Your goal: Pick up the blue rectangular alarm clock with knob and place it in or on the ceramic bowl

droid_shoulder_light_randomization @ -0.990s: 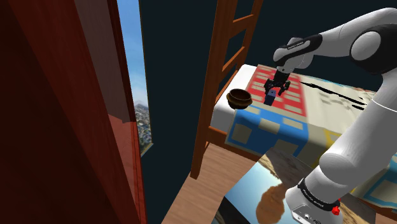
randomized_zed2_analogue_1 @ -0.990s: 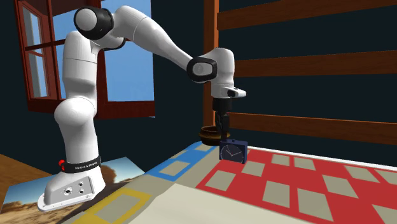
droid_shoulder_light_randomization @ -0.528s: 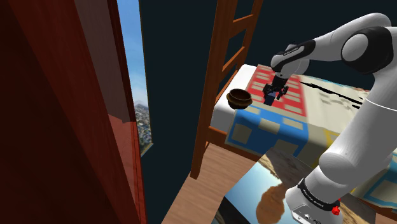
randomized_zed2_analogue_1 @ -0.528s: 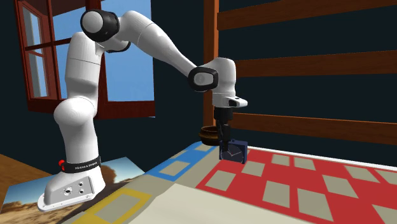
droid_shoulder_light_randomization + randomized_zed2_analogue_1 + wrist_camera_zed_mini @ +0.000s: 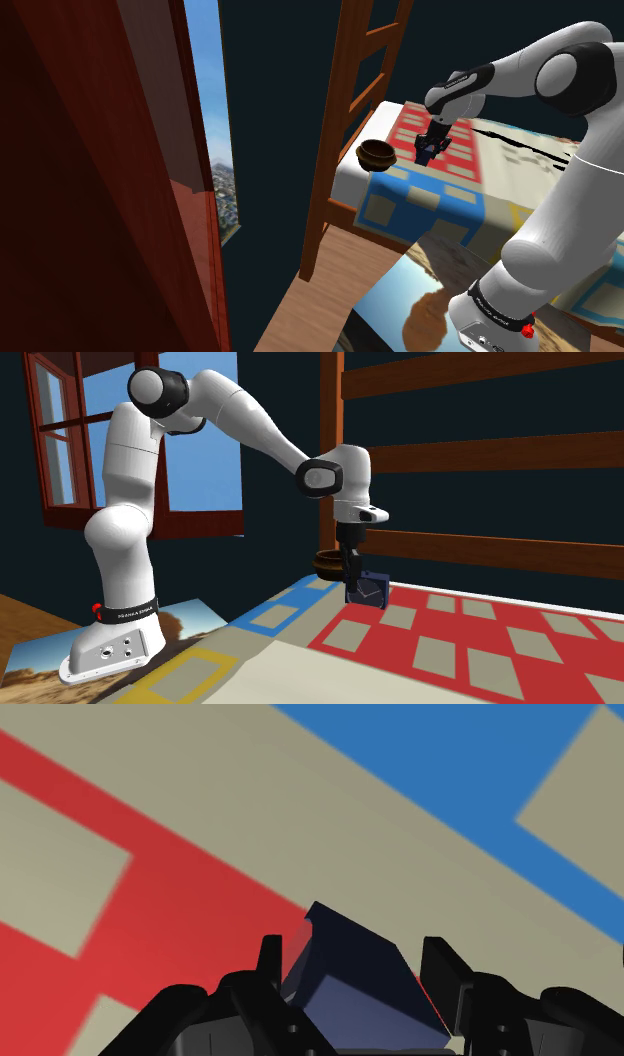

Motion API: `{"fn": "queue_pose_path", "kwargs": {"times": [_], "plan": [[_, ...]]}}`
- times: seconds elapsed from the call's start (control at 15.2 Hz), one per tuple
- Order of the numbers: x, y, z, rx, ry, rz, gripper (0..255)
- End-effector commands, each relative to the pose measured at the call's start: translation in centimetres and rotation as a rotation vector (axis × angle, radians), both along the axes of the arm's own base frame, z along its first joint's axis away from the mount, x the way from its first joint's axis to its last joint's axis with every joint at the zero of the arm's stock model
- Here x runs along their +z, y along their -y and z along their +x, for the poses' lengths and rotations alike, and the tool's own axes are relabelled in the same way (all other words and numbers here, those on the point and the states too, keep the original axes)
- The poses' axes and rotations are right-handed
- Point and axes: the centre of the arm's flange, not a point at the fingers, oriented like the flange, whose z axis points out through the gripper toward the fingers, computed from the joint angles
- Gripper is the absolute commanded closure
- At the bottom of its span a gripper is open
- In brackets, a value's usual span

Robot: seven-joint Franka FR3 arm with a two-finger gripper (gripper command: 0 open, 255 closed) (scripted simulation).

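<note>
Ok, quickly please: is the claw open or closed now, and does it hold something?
The claw is closed on the dark blue alarm clock, with one finger against each side.

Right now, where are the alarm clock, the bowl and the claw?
alarm clock (image 5: 367, 590): second exterior view, on its dial face.
bowl (image 5: 375, 161): shoulder view, on its brown outer wall.
claw (image 5: 355, 959): wrist view, midway between the fingertips, which clasp the clock.
</note>
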Motion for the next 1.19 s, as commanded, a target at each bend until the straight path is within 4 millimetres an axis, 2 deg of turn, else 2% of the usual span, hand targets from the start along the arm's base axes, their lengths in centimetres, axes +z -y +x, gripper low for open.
{"fn": "queue_pose_path", "kwargs": {"times": [0.0, 0.53, 1.12], "plan": [[0.0, 0.0, 0.0, 0.000, 0.000, 0.000, 255], [0.0, 0.0, 0.0, 0.000, 0.000, 0.000, 255], [4.7, 0.0, 0.0, 0.000, 0.000, 0.000, 255]]}}
